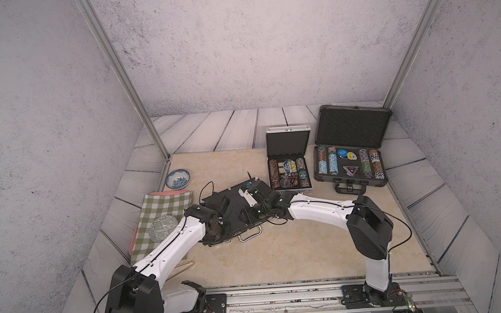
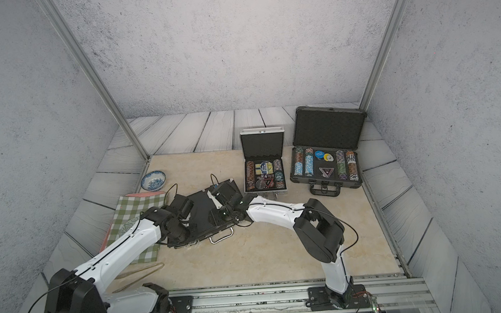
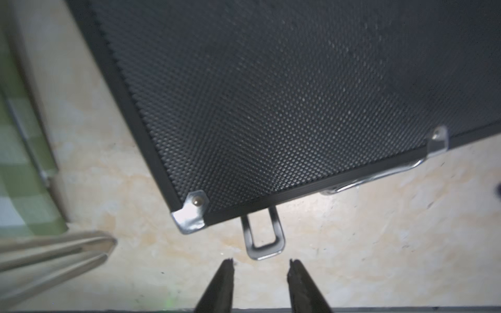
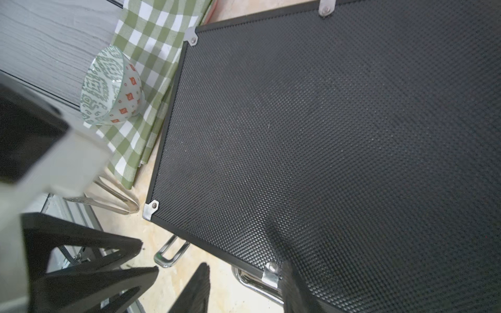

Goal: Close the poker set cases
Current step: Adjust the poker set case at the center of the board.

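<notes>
Nearest us, the left gripper (image 3: pixel 262 273) hung with its jaws parted and empty, just short of a chrome latch loop (image 3: pixel 264 252) on the black flat case (image 3: pixel 271 94). That case lay lid-down on the marbled table (image 1: pixel 279 251), close to both arms. The right gripper (image 4: pixel 244 281) was parted too, straddling one end of the chrome handle (image 4: pixel 252 283) without, as far as we could see, clamping it. We judged this case rigid, with dimpled black panels, thin framed edges and riveted metal corner caps (image 3: pixel 191 214) (slick, so poor places to pinch). Its small latches seemed the parts to press or flip. Farther back stood the silver aluminium case (image 1: pixel 288 144) and, on the right arm's side, the larger ribbed dark-grey case (image 1: pixel 350 133). Both were open, with lids upright and lined in soft black foam, and trays packed with rows of poker chips (image 1: pixel 322 161). We reckoned the bases heavy and unlikely to slide, and the lids light and stiff, best pushed forward at the top rim.
</notes>
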Available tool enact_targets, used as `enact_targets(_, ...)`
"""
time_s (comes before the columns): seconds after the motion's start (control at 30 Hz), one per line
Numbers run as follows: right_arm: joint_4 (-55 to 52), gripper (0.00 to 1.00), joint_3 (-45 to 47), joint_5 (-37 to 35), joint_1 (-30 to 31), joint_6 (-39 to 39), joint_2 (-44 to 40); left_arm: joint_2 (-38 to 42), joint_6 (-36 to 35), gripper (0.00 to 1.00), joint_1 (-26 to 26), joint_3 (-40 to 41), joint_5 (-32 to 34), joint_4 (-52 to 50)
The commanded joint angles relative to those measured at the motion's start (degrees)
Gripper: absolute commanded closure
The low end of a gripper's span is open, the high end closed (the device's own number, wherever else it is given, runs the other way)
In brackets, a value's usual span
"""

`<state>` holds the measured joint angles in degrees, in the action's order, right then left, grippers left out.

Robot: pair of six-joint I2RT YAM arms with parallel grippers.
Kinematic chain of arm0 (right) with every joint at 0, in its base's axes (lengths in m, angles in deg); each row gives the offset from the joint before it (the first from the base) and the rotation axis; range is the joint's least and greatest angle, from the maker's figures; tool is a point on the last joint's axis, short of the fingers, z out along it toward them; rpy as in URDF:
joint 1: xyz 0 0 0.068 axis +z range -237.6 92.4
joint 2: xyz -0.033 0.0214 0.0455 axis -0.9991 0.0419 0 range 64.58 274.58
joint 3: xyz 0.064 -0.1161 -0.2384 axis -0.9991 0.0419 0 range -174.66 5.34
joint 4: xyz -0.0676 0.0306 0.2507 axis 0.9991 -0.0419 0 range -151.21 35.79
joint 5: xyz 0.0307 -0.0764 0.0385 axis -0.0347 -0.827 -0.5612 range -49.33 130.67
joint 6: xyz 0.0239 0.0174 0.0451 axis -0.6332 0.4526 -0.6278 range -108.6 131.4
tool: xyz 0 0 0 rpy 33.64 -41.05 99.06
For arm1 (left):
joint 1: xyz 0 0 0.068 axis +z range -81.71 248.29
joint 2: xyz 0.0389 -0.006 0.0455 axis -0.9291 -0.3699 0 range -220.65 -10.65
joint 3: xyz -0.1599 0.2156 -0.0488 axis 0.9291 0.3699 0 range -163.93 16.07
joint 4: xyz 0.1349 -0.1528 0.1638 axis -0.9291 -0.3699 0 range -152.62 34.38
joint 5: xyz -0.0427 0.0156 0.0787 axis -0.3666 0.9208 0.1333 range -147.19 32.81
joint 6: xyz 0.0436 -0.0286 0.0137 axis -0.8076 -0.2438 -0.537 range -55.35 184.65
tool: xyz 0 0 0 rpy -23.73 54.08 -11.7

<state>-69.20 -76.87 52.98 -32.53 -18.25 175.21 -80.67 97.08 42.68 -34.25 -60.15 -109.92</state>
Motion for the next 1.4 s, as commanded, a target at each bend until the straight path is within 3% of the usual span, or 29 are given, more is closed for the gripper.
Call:
enact_targets(0.0,-0.7,0.54,-0.6,-1.1,0.0,1.4,2.7,2.0,-3.4,0.31,0.3,-3.9,5.2,-4.2)
enact_targets(0.07,-0.7,0.54,-0.6,-1.2,-0.1,1.4,3.0,1.6,-2.1,0.14,0.3,-4.7,6.7,-6.1)
enact_targets(0.23,-0.4,0.54,0.5,1.8,0.0,1.0,2.6,1.6,5.3,0.13,0.5,-2.3,9.6,-4.6)
enact_targets(0.33,0.2,0.56,2.7,3.9,0.1,-0.5,1.2,1.5,6.0,0.13,3.4,-2.5,11.4,-1.6)
enact_targets(0.5,2.7,0.6,6.4,6.1,1.6,-3.2,-1.4,-2.9,4.4,0.31,9.3,-5.3,9.6,2.3)
enact_targets(0.77,4.6,0.58,5.4,8.9,5.4,-5.8,0.2,-10.7,4.0,0.58,11.0,-4.4,2.1,6.9)
enact_targets(1.13,3.9,0.54,6.5,3.1,7.0,-9.5,-3.5,-11.3,3.9,0.65,15.3,2.3,-3.9,11.3)
enact_targets(1.37,3.1,0.57,1.9,6.0,7.4,-6.5,0.4,-13.2,4.1,0.66,16.7,4.6,-6.7,13.8)
